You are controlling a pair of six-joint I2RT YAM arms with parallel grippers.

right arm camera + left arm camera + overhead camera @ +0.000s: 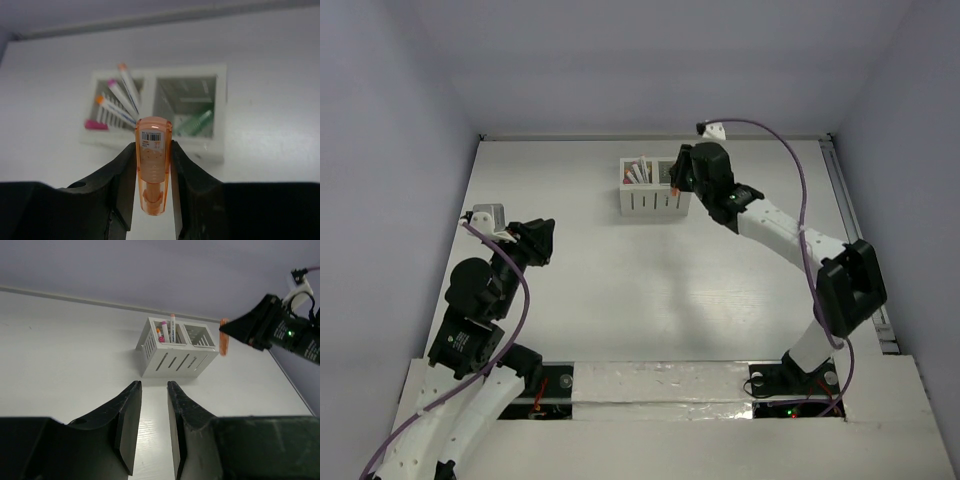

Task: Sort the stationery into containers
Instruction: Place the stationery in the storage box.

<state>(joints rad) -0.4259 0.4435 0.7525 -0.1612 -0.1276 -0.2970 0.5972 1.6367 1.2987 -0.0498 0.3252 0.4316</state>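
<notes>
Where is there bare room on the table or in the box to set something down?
Widest bare table lies between the box front and the arm bases. Another patch sits between the box and the left tool. Inside, the left compartment is crowded with pens; the right holds only the mint-green piece, with the right tool gripping the orange piece close above.

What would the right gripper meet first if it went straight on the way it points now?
Probably the white box, near its middle divider; the held orange piece would touch first. Depth is unclear.
</notes>
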